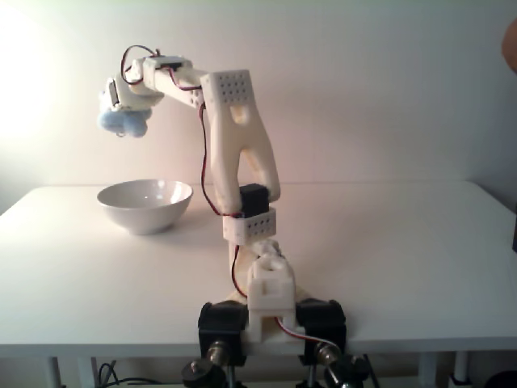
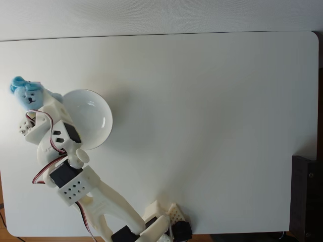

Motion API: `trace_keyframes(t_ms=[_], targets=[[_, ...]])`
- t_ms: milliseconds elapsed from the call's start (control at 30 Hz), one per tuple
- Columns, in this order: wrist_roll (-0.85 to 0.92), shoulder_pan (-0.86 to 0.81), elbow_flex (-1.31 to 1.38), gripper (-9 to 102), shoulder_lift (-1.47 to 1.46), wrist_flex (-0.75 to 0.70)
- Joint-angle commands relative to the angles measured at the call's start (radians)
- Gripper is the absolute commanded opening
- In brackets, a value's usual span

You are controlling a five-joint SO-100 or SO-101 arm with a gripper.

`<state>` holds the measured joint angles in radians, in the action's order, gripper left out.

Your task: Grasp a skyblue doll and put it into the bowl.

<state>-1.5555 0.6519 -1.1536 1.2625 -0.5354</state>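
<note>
White table [image 2: 212, 101] below, my gripper [image 2: 31, 101] is clamped on the skyblue doll [image 2: 25, 93] (held high), left of the bowl [image 2: 103, 108] in the top-down fixed view.

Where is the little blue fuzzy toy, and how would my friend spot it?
Find the white robot arm on the white table. Follow it to its raised tip, up left of the glossy white ceramic bowl in the side view. Held there is the small sky-blue plush doll, the one coloured, fuzzy thing.
</note>
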Motion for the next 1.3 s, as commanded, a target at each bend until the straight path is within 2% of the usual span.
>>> trace_keyframes(t_ms=[0,467,700,867,1267], targets=[[0.008,0.006,-0.028,0,0.017,0.003],[0.012,-0.008,-0.199,0,0.029,-0.006],[0.135,-0.009,-0.196,0,0.08,-0.189],[0.146,-0.011,-0.196,0,0.106,-0.265],[0.146,-0.043,-0.196,3,0.107,-0.252]])
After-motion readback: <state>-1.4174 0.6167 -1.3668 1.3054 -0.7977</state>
